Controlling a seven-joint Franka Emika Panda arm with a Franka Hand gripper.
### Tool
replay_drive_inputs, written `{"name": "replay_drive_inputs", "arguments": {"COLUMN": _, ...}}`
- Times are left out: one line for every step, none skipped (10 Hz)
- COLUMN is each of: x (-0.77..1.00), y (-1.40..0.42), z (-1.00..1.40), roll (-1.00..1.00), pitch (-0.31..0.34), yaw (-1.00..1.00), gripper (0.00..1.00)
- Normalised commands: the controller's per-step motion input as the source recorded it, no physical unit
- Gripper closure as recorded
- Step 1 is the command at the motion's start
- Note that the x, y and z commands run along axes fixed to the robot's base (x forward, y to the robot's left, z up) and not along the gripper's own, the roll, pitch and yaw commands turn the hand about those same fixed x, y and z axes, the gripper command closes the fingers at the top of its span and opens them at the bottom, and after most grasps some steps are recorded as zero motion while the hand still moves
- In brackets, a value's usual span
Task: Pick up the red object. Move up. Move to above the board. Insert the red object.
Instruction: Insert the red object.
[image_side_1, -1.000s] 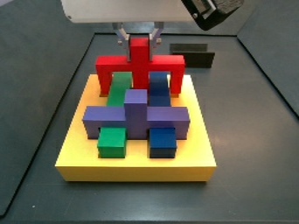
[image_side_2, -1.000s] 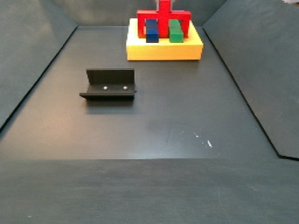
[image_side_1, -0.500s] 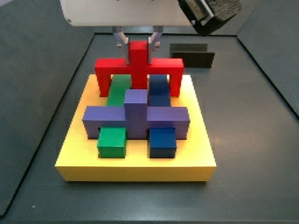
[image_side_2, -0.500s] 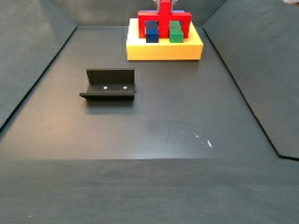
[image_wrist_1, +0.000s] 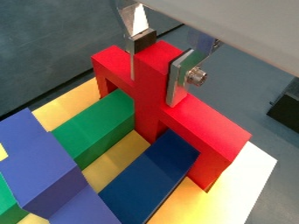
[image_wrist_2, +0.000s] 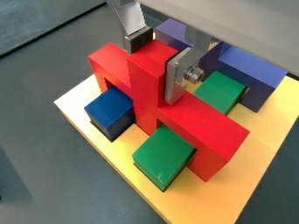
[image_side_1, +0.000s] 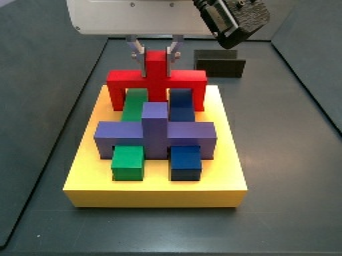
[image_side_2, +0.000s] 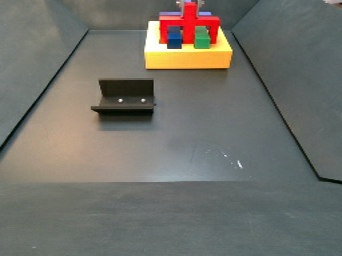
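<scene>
The red object (image_side_1: 156, 76) is being lowered onto the far end of the board (image_side_1: 154, 190), its legs down beside the green (image_wrist_1: 93, 131) and blue (image_wrist_1: 163, 171) blocks and its post upright. It also shows in a side view (image_side_2: 189, 18). My gripper (image_side_1: 154, 46) is over the post top, and both wrist views show it there (image_wrist_1: 158, 66) (image_wrist_2: 156, 68). The jaws stand slightly apart on either side of the post's top. Both fingers' pads press against the post. The gripper reads as shut.
The fixture (image_side_2: 124, 97) stands on the dark floor away from the board, and also shows behind the board (image_side_1: 221, 66). A purple cross block (image_side_1: 154, 130) and smaller green (image_side_1: 127, 160) and blue (image_side_1: 186, 160) blocks fill the board's near part. Walls ring the floor.
The red object has gone down a little onto the board between the blocks. The fingers still sit at the same height on the post.
</scene>
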Motion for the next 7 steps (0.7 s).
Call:
{"name": "replay_drive_inputs", "arguments": {"x": 0.01, "y": 0.0, "z": -0.33, "roll": 0.04, "pitch": 0.0, "yaw": 0.0, "gripper": 1.0}}
{"name": "replay_drive_inputs", "arguments": {"x": 0.22, "y": 0.0, "z": -0.53, "roll": 0.03, "pitch": 0.0, "yaw": 0.0, "gripper": 1.0}}
{"name": "replay_drive_inputs", "arguments": {"x": 0.22, "y": 0.0, "z": -0.65, "roll": 0.01, "pitch": 0.0, "yaw": 0.0, "gripper": 1.0}}
{"name": "replay_drive_inputs", "arguments": {"x": 0.2, "y": 0.0, "z": -0.63, "roll": 0.01, "pitch": 0.0, "yaw": 0.0, "gripper": 1.0}}
{"name": "replay_drive_inputs", "arguments": {"x": 0.14, "y": 0.0, "z": -0.61, "roll": 0.02, "pitch": -0.001, "yaw": 0.0, "gripper": 1.0}}
{"name": "replay_drive_inputs", "arguments": {"x": 0.15, "y": 0.0, "z": -0.46, "roll": 0.0, "pitch": 0.0, "yaw": 0.0, "gripper": 1.0}}
{"name": "replay_drive_inputs", "arguments": {"x": 0.0, "y": 0.0, "z": 0.0, "roll": 0.0, "pitch": 0.0, "yaw": 0.0, "gripper": 1.0}}
